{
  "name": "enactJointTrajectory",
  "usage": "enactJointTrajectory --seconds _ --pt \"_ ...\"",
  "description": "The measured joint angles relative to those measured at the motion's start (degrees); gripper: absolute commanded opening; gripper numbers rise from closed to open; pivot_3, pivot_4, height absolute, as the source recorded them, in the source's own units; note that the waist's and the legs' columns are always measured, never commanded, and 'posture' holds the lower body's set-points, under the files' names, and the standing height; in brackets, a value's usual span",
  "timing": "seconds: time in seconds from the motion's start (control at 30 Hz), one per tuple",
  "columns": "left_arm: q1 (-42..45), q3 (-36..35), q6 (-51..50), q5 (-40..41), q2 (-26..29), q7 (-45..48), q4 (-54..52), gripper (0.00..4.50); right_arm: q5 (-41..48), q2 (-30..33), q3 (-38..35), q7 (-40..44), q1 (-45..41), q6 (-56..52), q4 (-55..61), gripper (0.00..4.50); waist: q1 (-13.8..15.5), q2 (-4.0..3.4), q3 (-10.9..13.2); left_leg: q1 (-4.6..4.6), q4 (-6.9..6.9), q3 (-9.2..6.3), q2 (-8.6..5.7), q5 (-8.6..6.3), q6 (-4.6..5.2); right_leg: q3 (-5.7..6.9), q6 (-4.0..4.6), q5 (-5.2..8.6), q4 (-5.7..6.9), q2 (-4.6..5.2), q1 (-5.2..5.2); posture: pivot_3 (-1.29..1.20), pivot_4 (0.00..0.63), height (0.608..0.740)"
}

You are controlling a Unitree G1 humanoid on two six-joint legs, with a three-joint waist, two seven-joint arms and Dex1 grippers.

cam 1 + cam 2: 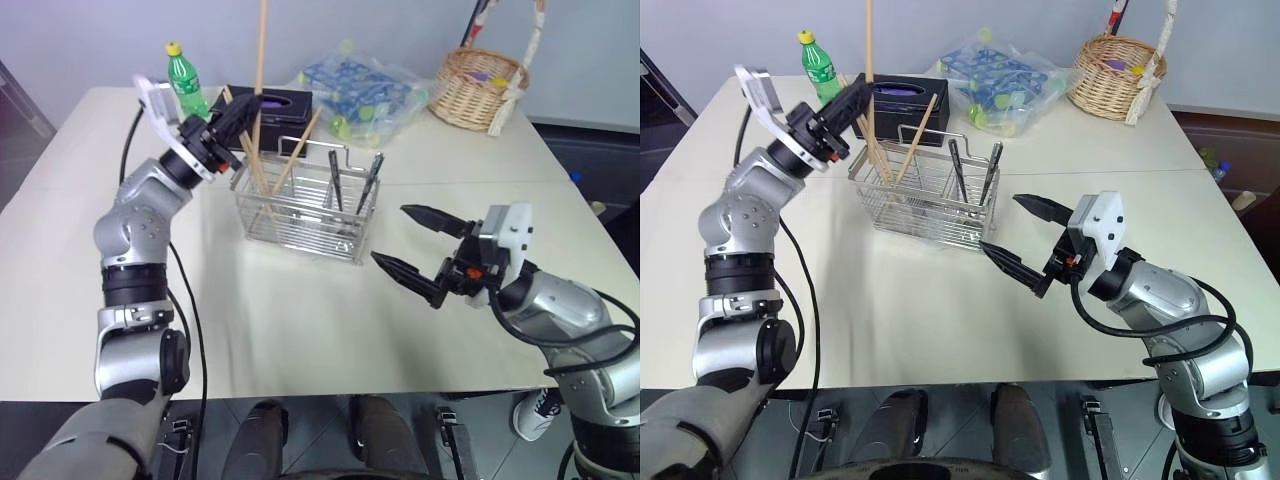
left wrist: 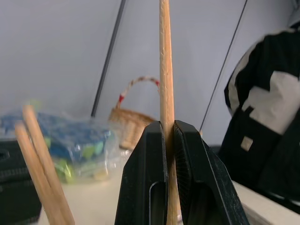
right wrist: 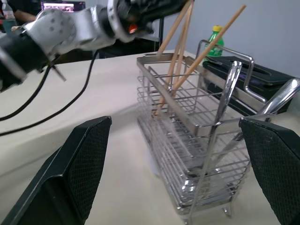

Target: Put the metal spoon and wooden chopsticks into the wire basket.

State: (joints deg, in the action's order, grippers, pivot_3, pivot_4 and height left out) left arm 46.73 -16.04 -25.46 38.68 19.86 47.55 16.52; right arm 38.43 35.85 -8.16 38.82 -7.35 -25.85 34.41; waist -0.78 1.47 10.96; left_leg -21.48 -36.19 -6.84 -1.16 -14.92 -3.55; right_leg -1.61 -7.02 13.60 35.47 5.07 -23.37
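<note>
Pale bench (image 1: 300,330) under a grey wall carries the basket (image 1: 305,205), with chopsticks (image 1: 290,160) and two spoons (image 1: 335,180) standing inside. Left gripper (image 1: 235,118) has its jaws clenched on one upright chopstick (image 2: 165,70) above the basket: light, stiff, smooth, best pinched mid-length. Right gripper (image 1: 415,245) hangs released nearby.

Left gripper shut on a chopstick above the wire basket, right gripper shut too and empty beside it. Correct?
Not quite. The right gripper is open, its fingers spread wide with nothing between them, as the left eye view shows. The rest holds: the left gripper is shut on a chopstick above the wire basket.
</note>
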Motion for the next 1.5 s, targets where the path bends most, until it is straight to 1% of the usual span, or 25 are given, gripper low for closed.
enactJointTrajectory --seconds 0.2,0.33,0.37,0.4,0.43,0.47,0.5,0.53,0.77,0.97,1.1,1.2,1.3,1.5 --pt "-4.0 2.1 2.1 -2.0 -0.2 -0.3 -3.5 0.05 0.0 0.0 0.4 0.5 -1.0 0.0 -1.0 4.5 -0.1 -0.01 0.0 0.02 0.01 0.0 0.0 0.0 0.0 -0.01 0.0 0.0 0.0 0.0 0.0 0.0 0.15 0.74" --pt "-5.3 2.3 2.2 -2.0 -0.2 -1.0 -4.7 1.56 0.0 0.0 0.7 0.7 -1.7 0.0 -1.0 4.5 0.0 -0.01 0.0 0.01 0.0 0.0 0.0 0.0 0.0 -0.01 0.0 0.0 -0.01 0.0 0.01 0.0 0.15 0.74" --pt "-5.9 2.3 2.2 -2.0 -0.2 -1.2 -5.4 2.09 0.0 0.0 0.7 0.7 -1.8 0.0 -1.0 4.5 0.0 -0.01 0.0 0.01 0.0 0.0 0.0 0.0 0.0 -0.01 0.0 0.0 -0.01 0.0 0.01 0.0 0.15 0.74" --pt "-6.2 2.3 2.2 -2.0 -0.3 -1.5 -5.5 2.51 0.0 0.0 0.7 0.7 -1.8 0.0 -1.1 4.5 0.0 -0.01 0.0 0.01 0.01 0.0 0.0 0.0 0.0 -0.01 0.0 0.0 -0.01 0.0 0.0 0.0 0.15 0.74" --pt "-6.4 2.3 2.2 -2.0 -0.3 -1.6 -5.6 3.12 0.0 0.0 0.7 0.8 -1.8 0.0 -1.1 4.5 0.0 -0.01 0.0 0.01 0.0 0.0 0.0 0.0 0.0 -0.01 0.0 0.0 -0.01 0.0 0.0 0.0 0.15 0.74" --pt "-6.7 2.3 2.2 -2.0 -0.3 -1.6 -5.7 3.54 0.0 0.0 0.7 0.8 -1.8 0.0 -1.1 4.5 0.0 -0.01 0.0 0.01 0.0 0.0 0.0 0.0 0.0 -0.01 0.0 0.0 -0.01 0.0 0.01 0.0 0.15 0.74" --pt "-7.0 2.3 2.2 -2.0 -0.3 -1.7 -5.8 4.09 0.0 0.0 0.7 0.9 -1.8 0.0 -1.1 4.5 0.0 -0.01 0.0 0.01 0.0 0.0 0.0 0.0 0.0 -0.01 0.0 0.0 -0.01 0.0 0.01 0.0 0.15 0.74" --pt "-7.2 2.3 2.2 -2.0 -0.3 -1.8 -6.0 4.46 0.0 0.0 0.7 0.9 -1.8 0.0 -1.1 4.5 0.0 -0.01 0.0 0.01 0.0 0.0 0.0 0.0 0.0 -0.01 0.0 0.0 -0.01 0.0 0.01 0.0 0.15 0.74" --pt "-7.7 2.3 1.9 -1.8 0.1 -2.1 -7.1 4.46 0.0 0.1 0.7 1.4 -1.8 0.0 -1.4 4.5 -0.1 -0.01 0.0 0.01 0.0 0.0 0.0 0.0 0.0 -0.01 0.0 0.0 -0.01 0.0 0.01 0.0 0.15 0.74" --pt "-7.7 2.3 -0.6 -1.1 2.6 -2.0 -9.7 4.46 0.1 0.7 0.6 2.2 -2.1 -0.1 -2.1 4.5 -0.1 -0.01 0.0 0.01 0.0 0.0 0.0 0.0 0.0 -0.01 0.0 0.0 -0.01 0.0 0.01 0.0 0.15 0.74" --pt "-7.7 1.8 -2.0 -0.7 4.6 -3.6 -12.5 4.46 0.5 1.5 -0.1 3.2 -2.4 -0.1 -2.1 4.5 -0.1 -0.01 0.0 0.01 0.02 0.0 0.0 0.0 0.0 -0.01 0.01 0.0 -0.01 0.0 0.0 0.0 0.15 0.74" --pt "-8.9 1.3 -3.6 -0.4 6.5 -5.1 -16.2 4.46 0.7 2.0 -0.4 3.9 -2.6 -0.1 -2.5 4.5 -0.2 -0.01 0.0 0.02 0.02 0.0 0.0 0.0 0.0 -0.01 0.01 0.0 -0.01 0.0 0.0 0.0 0.15 0.74" --pt "-12.3 0.5 -6.8 1.0 8.8 -7.0 -21.3 4.46 0.5 2.0 -0.8 4.0 -3.3 -0.1 -4.6 4.5 -0.2 -0.02 0.0 0.02 0.03 0.0 0.02 0.0 0.0 -0.01 0.01 0.01 -0.01 0.0 0.0 0.0 0.15 0.74" --pt "-20.2 -4.3 -16.7 9.3 11.9 -14.4 -34.7 4.46 0.3 2.0 -1.6 4.8 -2.7 0.1 -6.1 4.5 -0.1 -0.03 0.0 0.01 0.03 0.0 0.02 0.0 0.01 -0.01 0.01 0.01 -0.02 0.01 0.0 0.0 0.15 0.74"
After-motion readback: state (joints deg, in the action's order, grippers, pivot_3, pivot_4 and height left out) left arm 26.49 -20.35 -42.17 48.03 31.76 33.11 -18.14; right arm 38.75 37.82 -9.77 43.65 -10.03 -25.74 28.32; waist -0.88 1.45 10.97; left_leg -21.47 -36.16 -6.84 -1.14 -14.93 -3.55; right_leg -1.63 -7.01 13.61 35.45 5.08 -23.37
